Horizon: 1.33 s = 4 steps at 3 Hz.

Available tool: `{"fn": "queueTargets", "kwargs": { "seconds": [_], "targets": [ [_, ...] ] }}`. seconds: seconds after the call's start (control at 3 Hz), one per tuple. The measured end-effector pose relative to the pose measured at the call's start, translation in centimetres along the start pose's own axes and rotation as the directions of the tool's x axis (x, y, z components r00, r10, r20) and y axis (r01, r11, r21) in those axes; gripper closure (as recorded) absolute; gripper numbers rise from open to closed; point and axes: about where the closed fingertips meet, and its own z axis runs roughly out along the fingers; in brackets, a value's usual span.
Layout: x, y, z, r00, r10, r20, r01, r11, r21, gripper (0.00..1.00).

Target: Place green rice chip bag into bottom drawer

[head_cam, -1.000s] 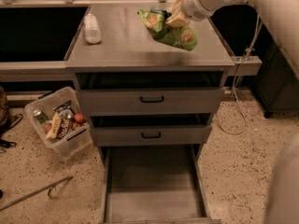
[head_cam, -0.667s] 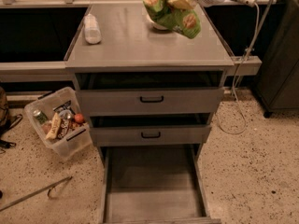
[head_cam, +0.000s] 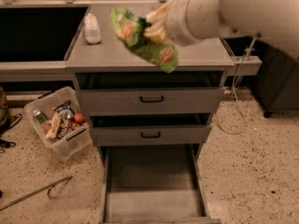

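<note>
the crinkled, bright green rice chip bag (head_cam: 140, 42), printed with round tan cakes, is held clamped in the gripper (head_cam: 154, 26) above the front edge of the flat-topped grey metal cabinet (head_cam: 93, 56). a white bottle (head_cam: 92, 28) stands at its top's left rear. two shallow drawers (head_cam: 152, 100) sit slightly out. beneath them the bottom drawer (head_cam: 152, 204) is drawn fully out, its flat floor exposed between low walls. left of the cabinet, a clear plastic bin (head_cam: 77, 145) holds snack packets (head_cam: 56, 126).
</note>
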Motion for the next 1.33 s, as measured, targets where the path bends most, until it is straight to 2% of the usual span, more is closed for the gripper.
{"fn": "queueTargets", "kwargs": {
  "seconds": [0.33,0.67,1.33],
  "targets": [
    [5.4,7.8,7.5,0.999,0.003,-0.033,-0.008,0.9874,-0.158,1.0],
    [6.1,8.7,8.4,0.999,0.018,-0.031,-0.023,0.9837,-0.178,1.0],
    [5.9,8.7,8.5,0.999,0.009,-0.036,-0.015,0.9823,-0.187,1.0]
  ]
}}
